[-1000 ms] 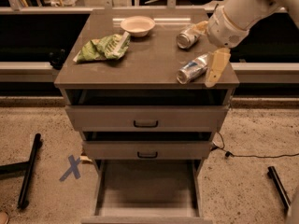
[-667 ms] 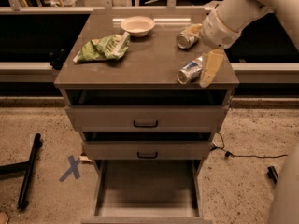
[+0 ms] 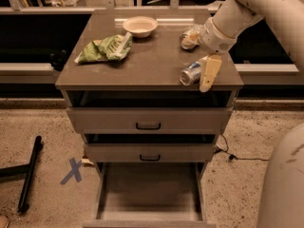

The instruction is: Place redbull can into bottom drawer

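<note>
The redbull can, slim and silver with blue panels, lies on its side near the front right edge of the cabinet top. My gripper reaches down from the upper right and is open. One pale finger hangs right beside the can's right side; the other is in front of the rear silver can. The bottom drawer is pulled out below, and its flat floor is bare.
A shorter dented silver can lies behind the gripper. A green chip bag and a white bowl sit on the top. Two upper drawers with black handles are closed. A black bar and a blue X mark the floor at left.
My gripper has shifted a little to the left and down, closer against the redbull can. The can stays on the cabinet top.
</note>
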Motion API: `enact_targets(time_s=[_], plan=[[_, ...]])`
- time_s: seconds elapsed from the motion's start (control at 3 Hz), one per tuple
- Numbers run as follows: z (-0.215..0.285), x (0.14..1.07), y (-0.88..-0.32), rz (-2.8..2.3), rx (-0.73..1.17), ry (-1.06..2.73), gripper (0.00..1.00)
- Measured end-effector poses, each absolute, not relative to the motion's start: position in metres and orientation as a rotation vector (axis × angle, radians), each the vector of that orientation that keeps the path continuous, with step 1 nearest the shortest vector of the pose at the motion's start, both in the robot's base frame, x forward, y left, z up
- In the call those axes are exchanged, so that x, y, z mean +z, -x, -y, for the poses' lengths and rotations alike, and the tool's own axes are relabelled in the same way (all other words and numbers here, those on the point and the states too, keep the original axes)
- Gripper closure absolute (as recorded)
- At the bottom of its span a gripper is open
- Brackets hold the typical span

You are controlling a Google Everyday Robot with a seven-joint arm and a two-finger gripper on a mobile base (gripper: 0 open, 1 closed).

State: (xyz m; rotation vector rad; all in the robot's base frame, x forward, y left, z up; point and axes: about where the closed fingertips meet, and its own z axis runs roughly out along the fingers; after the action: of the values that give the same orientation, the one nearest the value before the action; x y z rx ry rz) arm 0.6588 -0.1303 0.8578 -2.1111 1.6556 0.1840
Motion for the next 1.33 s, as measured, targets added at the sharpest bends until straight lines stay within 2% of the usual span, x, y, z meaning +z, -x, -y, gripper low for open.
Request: enact_targets(time_s=[0.67,1.0,1.33], plan=[[0.134,0.839,-0.665,-1.696,0.158,2.142,0.0],[0.141,0.833,-0.667,-1.727,0.135,2.145,0.14],[0.148,0.826,-0.669,-1.758,0.121,2.149,0.38]])
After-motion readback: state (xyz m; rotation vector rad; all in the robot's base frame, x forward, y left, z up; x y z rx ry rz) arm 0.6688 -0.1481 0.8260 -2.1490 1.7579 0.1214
